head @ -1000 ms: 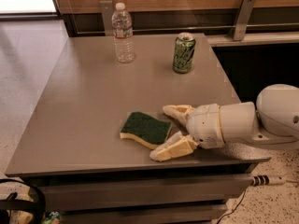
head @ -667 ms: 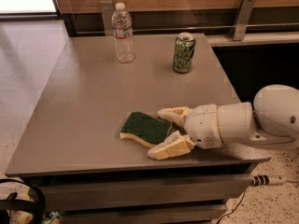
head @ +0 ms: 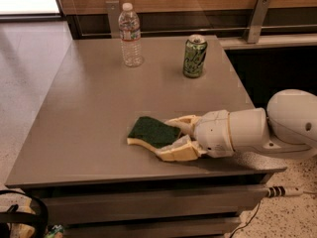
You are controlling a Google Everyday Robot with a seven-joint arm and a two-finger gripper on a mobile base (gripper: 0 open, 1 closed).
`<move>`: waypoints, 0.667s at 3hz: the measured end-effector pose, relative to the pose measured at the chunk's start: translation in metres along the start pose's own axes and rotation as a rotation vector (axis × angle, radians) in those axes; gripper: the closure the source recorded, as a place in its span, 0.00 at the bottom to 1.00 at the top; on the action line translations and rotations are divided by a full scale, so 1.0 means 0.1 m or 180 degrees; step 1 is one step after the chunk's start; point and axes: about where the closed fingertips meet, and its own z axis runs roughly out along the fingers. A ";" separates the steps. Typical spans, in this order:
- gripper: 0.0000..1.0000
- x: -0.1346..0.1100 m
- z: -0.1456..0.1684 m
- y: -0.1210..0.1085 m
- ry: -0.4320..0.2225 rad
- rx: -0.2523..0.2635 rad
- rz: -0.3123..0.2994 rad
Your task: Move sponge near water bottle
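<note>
a: what stands between the gripper (head: pixel 167 138), low at the front right of the table (head: pixel 89 113) by the sponge (head: pixel 148 132), and the water bottle (head: pixel 131 36) at the far left?
b: nothing; open tabletop runs the whole diagonal. the green can (head: pixel 194 56) stands well to the right of that line. a metal bracket (head: pixel 113 14) and wall rise just behind the bottle.

Nothing readable at this moment. The water bottle (head: pixel 131 36), at the back left of the bench (head: pixel 89 133), has a red-and-white label band with print too small to make out. The green can (head: pixel 194 56), back right of centre, has pale lettering down its side; the letters blur and the brand cannot be read. The end effector (head: pixel 166 138), white and cream, sits low over the bench front at the right end of the sponge (head: pixel 148 130); both have plain surfaces.
</note>
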 end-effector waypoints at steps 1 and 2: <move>1.00 -0.01 0.00 0.00 0.0001 -0.0004 -0.0004; 1.00 -0.01 0.00 0.00 0.0001 -0.0003 -0.0004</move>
